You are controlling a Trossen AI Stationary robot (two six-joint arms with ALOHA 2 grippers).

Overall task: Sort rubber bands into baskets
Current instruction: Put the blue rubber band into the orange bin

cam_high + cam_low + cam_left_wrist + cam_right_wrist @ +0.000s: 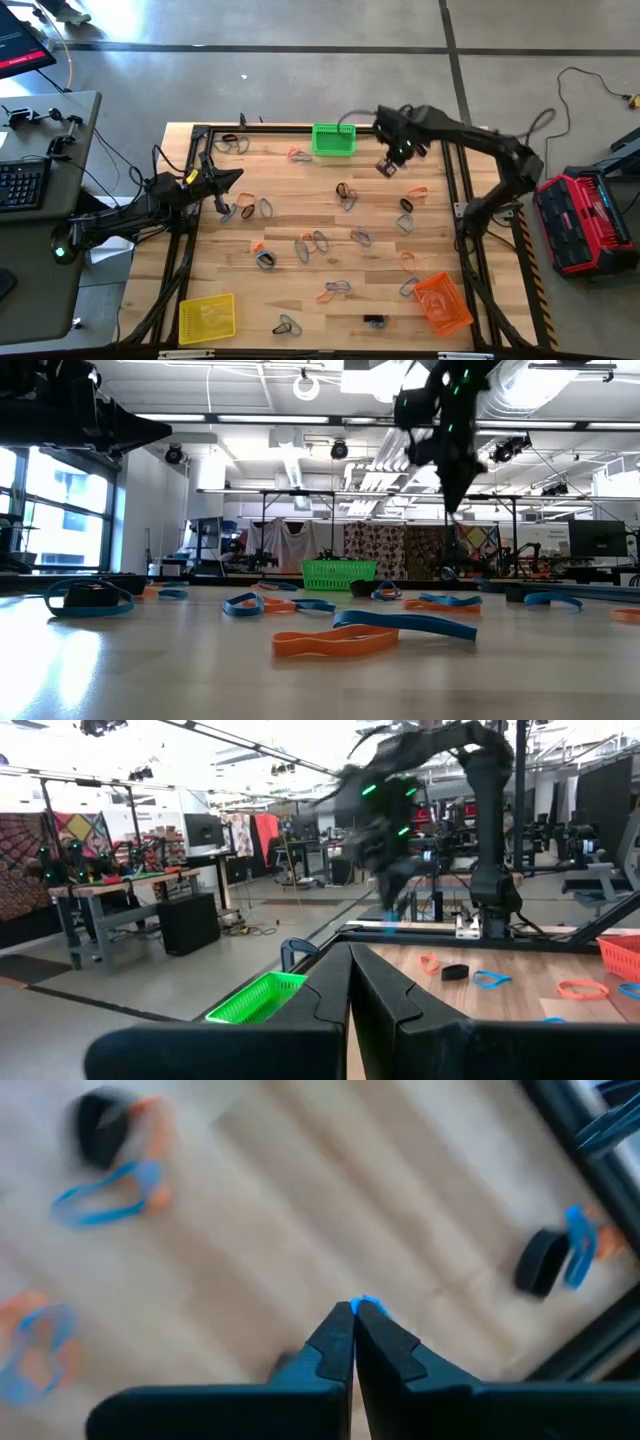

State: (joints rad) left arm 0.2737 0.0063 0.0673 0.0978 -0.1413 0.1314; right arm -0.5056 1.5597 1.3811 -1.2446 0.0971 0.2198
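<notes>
Sorting in progress, transport step. The right gripper (386, 167), raised above the table at about one o'clock from its centre, has its fingers pinched together on a blue rubber band (366, 1304), only a sliver of which shows at the fingertips. The green basket (334, 139) stands just beside it, towards ten o'clock, at the far edge; the yellow basket (208, 317) sits at seven o'clock and the orange basket (443, 303) at five o'clock. Many rubber bands (312, 243) remain scattered across the table (300, 200). The left gripper (228, 179) waits at nine o'clock, fingers closed and empty. Next move, as judged: carry the band over its matching basket, then part the fingers above the rim.
</notes>
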